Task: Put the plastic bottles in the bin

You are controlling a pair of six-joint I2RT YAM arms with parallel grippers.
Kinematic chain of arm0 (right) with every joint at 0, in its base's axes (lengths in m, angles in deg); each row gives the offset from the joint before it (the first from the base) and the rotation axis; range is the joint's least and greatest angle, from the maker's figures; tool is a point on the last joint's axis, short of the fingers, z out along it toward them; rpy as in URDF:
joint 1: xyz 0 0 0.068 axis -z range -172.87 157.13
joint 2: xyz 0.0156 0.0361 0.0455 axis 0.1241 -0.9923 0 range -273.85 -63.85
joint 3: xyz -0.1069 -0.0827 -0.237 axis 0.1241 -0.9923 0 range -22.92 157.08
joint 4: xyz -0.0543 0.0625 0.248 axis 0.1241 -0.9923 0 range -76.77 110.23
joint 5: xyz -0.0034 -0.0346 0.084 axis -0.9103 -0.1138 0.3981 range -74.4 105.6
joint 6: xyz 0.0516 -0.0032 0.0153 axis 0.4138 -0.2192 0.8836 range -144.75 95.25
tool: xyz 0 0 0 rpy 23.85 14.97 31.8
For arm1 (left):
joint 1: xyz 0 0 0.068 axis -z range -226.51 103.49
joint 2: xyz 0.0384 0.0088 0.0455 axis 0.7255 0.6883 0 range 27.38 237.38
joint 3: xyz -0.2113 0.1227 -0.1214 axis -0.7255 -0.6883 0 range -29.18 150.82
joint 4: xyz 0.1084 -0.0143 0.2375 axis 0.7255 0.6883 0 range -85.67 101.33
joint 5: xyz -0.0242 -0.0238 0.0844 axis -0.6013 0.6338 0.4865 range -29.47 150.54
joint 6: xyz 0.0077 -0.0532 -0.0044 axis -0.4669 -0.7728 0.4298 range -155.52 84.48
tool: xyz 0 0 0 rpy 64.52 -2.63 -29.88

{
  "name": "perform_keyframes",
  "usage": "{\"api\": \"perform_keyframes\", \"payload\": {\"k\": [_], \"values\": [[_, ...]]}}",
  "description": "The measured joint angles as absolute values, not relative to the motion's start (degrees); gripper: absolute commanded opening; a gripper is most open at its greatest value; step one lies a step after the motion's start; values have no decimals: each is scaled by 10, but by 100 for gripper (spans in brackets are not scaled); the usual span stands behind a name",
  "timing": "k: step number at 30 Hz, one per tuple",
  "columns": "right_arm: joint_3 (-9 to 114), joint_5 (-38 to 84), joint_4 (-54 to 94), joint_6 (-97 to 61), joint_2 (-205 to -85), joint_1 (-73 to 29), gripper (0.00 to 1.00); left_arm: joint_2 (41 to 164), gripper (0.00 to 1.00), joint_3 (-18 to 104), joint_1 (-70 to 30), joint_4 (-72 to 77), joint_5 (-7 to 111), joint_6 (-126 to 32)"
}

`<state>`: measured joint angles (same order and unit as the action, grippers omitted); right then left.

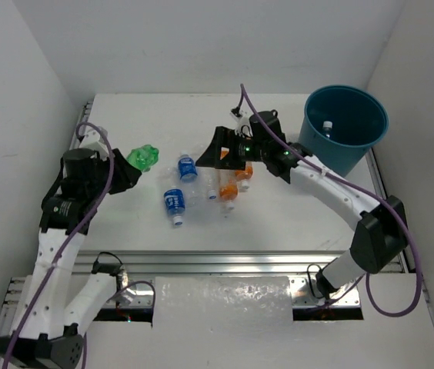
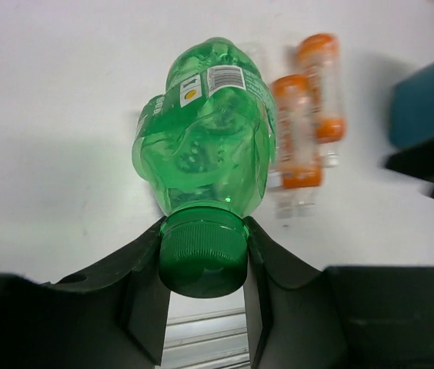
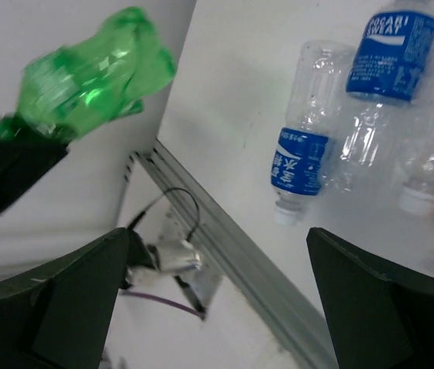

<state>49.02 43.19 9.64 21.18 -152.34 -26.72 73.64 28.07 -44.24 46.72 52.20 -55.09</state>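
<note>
My left gripper [image 1: 130, 171] is shut on the cap [image 2: 204, 254] of the crumpled green bottle [image 2: 205, 142] and holds it off the table at the left [image 1: 144, 157]. My right gripper [image 1: 206, 153] is open and empty [image 3: 217, 307], above the bottles lying mid-table. These are two clear bottles with blue labels [image 1: 187, 167] [image 1: 174, 201], two orange ones [image 1: 244, 171] [image 1: 228, 191] and plain clear ones between them. The right wrist view shows the blue-label bottles [image 3: 302, 161] [image 3: 394, 46] and the green bottle [image 3: 86, 77]. The teal bin [image 1: 363, 138] stands at the far right with one bottle [image 1: 327, 125] inside.
White walls close in the table on the left, back and right. An aluminium rail [image 1: 225, 261] runs along the near edge, with a cable and a small metal part [image 3: 167, 254] below it. The right arm [image 1: 340, 192] stretches across from the near right.
</note>
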Motion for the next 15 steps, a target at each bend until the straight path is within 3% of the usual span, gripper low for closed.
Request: {"api": "perform_keyframes", "payload": {"k": [15], "values": [[470, 296, 301, 535, -1571, -362, 99, 645, 0, 208, -442, 354, 366, -556]]}}
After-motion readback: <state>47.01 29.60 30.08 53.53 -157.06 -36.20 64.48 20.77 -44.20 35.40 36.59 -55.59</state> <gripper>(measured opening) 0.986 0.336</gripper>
